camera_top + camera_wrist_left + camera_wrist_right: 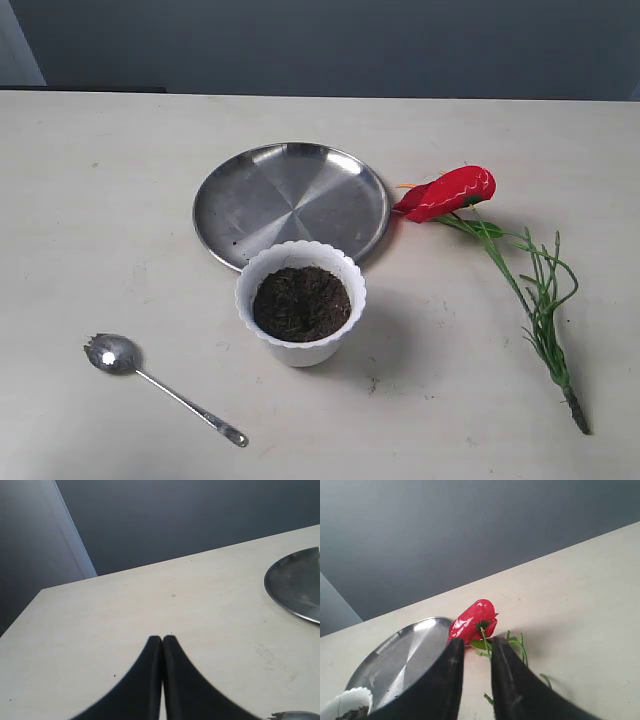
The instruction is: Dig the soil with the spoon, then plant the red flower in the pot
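The white pot (300, 352) stands mid-table, filled with dark soil (301, 303). To its left the silver spoon (160, 385) lies flat on the table, bowl pointing away from the pot. The red flower (452, 193) lies to the right, its green stem running toward the front edge. Neither arm shows in the exterior view. My left gripper (162, 639) is shut and empty above bare table; an edge of the spoon (295, 715) peeks in. My right gripper (477, 641) is slightly open and empty, hovering short of the red flower (472, 620). The pot (345, 702) is at the view's corner.
A wide round steel plate (290, 200) lies just behind the pot, touching its rim line in the exterior view. The plate (295, 587) also shows in the left wrist view, and the plate (400, 657) in the right wrist view. A dark wall backs the table.
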You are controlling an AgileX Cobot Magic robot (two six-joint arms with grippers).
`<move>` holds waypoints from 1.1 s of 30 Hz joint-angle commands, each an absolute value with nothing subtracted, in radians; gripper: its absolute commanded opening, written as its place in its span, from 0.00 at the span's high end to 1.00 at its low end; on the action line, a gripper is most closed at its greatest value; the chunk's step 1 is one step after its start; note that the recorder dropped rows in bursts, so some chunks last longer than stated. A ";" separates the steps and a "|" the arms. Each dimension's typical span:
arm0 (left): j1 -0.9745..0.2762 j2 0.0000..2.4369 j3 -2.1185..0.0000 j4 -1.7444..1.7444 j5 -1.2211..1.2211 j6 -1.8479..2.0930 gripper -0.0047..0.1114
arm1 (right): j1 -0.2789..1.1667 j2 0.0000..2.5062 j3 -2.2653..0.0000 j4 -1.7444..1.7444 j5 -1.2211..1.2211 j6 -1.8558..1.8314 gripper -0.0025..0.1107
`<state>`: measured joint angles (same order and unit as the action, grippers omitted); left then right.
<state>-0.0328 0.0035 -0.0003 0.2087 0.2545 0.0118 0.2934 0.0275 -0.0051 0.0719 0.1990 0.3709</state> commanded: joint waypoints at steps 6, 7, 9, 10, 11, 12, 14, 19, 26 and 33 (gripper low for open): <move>-0.032 0.000 0.000 0.204 0.244 0.011 0.96 | 0.287 0.025 0.000 0.066 0.164 0.367 0.80; -0.032 0.000 0.000 0.204 0.244 0.011 0.96 | 0.287 0.025 0.000 0.074 0.135 0.369 0.80; -0.032 0.000 0.000 0.204 0.244 0.011 0.96 | 0.287 0.025 0.000 0.146 0.060 0.372 0.80; -0.032 0.000 0.000 0.204 0.244 0.011 0.96 | 0.287 0.025 0.000 0.192 0.015 0.372 0.80; -0.032 0.000 0.000 0.204 0.244 0.011 0.96 | 0.287 0.025 0.000 0.246 -0.029 0.376 0.80; -0.032 0.000 0.000 0.204 0.244 0.011 0.96 | 0.287 0.025 0.000 0.296 -0.067 0.376 0.80; -0.032 0.000 0.000 0.204 0.244 0.011 0.96 | 0.287 0.025 0.000 0.439 -0.107 0.376 0.80; -0.032 0.000 0.000 0.204 0.244 0.011 0.96 | 0.287 0.025 0.000 0.585 -0.123 0.376 0.80; -0.032 0.000 0.000 0.204 0.244 0.011 0.96 | 0.296 0.025 0.000 0.552 -0.247 0.502 0.80; -0.032 0.000 0.000 0.204 0.244 0.011 0.96 | 0.420 0.083 -0.267 -0.339 -0.013 0.894 0.80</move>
<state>-0.0328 0.0035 -0.0003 0.2087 0.2545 0.0118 0.3652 0.0444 -0.1639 -0.0092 -0.1007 0.7490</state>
